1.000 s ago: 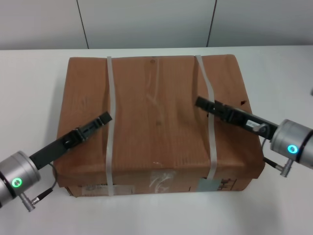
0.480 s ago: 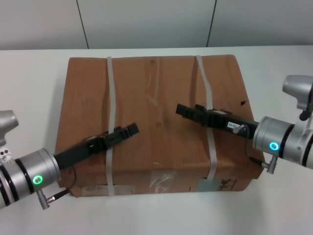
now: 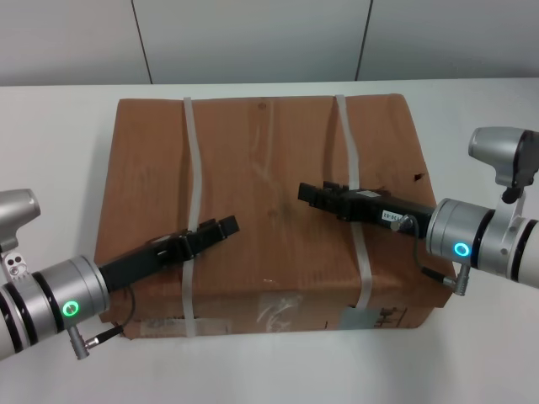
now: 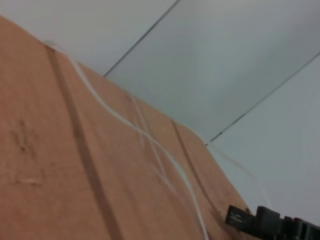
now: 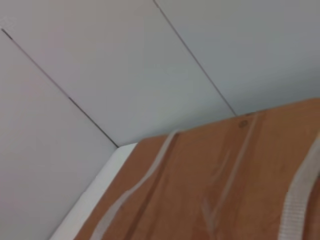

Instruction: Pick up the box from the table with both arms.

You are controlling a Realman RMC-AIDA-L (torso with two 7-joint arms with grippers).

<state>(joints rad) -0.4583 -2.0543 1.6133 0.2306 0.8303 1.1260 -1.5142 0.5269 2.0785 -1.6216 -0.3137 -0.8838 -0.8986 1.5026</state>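
Observation:
The box [image 3: 269, 160] is large, flat and brown, and lies on the white table [image 3: 50, 135]. Two pale straps [image 3: 192, 168] cross its top, and a grey label [image 3: 358, 318] with black print is on its near side. My left gripper [image 3: 226, 225] reaches over the box top from the near left, just past the left strap. My right gripper [image 3: 305, 194] reaches over the top from the right, across the right strap [image 3: 352, 160]. The two tips point at each other, apart. The left wrist view shows the box top [image 4: 75, 165] and the right gripper [image 4: 260, 222] farther off. The right wrist view shows the box top [image 5: 210, 180].
The table extends well beyond the box on both sides and in front [image 3: 269, 370]. A grey panelled wall [image 3: 253, 38] stands behind the table's far edge. The silver arm segments with green and blue ring lights [image 3: 72, 307] hang over the near corners of the box.
Both arms have moved inward over the box top, so the two gripper tips are closer together. Since half a second ago they have shifted only slightly. The box has not moved.

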